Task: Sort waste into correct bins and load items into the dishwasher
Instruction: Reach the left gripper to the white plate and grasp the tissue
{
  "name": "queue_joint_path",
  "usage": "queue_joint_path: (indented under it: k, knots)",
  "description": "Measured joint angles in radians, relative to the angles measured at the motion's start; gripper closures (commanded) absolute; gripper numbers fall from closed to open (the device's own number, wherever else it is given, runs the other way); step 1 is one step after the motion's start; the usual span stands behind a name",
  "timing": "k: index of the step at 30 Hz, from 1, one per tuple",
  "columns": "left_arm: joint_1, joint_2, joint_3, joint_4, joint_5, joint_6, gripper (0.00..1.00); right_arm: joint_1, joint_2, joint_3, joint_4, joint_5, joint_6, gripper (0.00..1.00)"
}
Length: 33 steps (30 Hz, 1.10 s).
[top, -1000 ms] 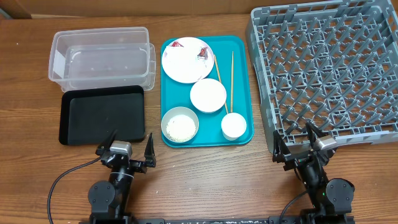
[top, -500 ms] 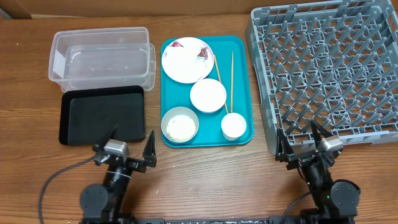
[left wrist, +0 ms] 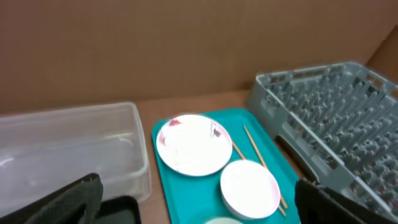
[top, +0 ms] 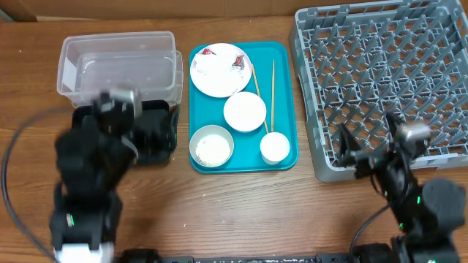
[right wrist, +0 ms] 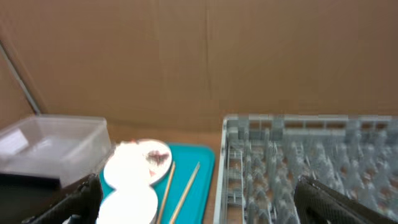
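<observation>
1. While my left pincer (left wrist: pixel 198 186) and right pincer (right wrist: pixel 198 185) both stand spread wide with nothing between the fingers, the largest thing before me is the dish rack (top: pixel 380 80). It is square grey plastic with a grid of upright pegs, and it sits at the right of the wooden table (top: pixel 241 212).
2. The teal tray (top: pixel 285 88) is flat, smooth and round-cornered. It lies between the rack and the two bins and carries all the dishes.
3. The clear tub (top: pixel 117 66) is a see-through plastic rectangle at far left.
4. The black tray (left wrist: pixel 124 208) is shallow and lies just in front of the tub. From overhead my left arm (a blur there) covers most of it.
5. The round white plate (top: pixel 221 69) is glossy and sits at the tray's far end.
6. The small white bowl (top: pixel 244 112) sits mid-tray, and the grey-green bowl (top: pixel 212 146) sits near the front.
7. The small white cup (top: pixel 275 147) stands at the front right corner of the tray.
8. Two thin wooden chopsticks (top: pixel 272 91) lie lengthwise along the tray's right side.
9. A red-and-white wrapper (top: pixel 238 63) lies on the plate.
10. Loose white rice (top: pixel 212 151) fills the grey-green bowl.
</observation>
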Motion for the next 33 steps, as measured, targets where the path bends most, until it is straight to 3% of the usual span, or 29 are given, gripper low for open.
queue_joint_path:
  k: [5,8,12,16,18,25,33]
  knots:
    - [-0.04,0.319,0.389,-0.324,-0.021,0.052,0.0,0.0,0.211,0.201,-0.179,-0.002,-0.004,0.0]
    - [-0.069,0.559,0.721,-0.587,-0.058,0.071,0.0,0.0,0.331,0.325,-0.299,-0.016,-0.004,0.0]
    - [-0.109,0.873,1.154,-0.822,-0.079,0.081,0.0,0.0,0.45,0.454,-0.422,-0.045,-0.004,0.0]
    - [-0.158,1.127,1.479,-0.936,-0.08,0.107,0.0,0.0,0.522,0.492,-0.452,-0.064,0.005,0.0]
    - [-0.189,1.223,1.56,-0.903,-0.06,0.128,0.0,0.0,0.558,0.492,-0.478,-0.073,0.028,0.0]
    - [-0.229,1.425,1.588,-0.805,-0.03,0.145,0.0,0.0,0.618,0.492,-0.555,-0.085,0.062,0.0]
    - [-0.246,1.652,1.588,-0.761,-0.154,0.044,0.0,0.0,0.624,0.492,-0.587,-0.089,0.072,0.0]
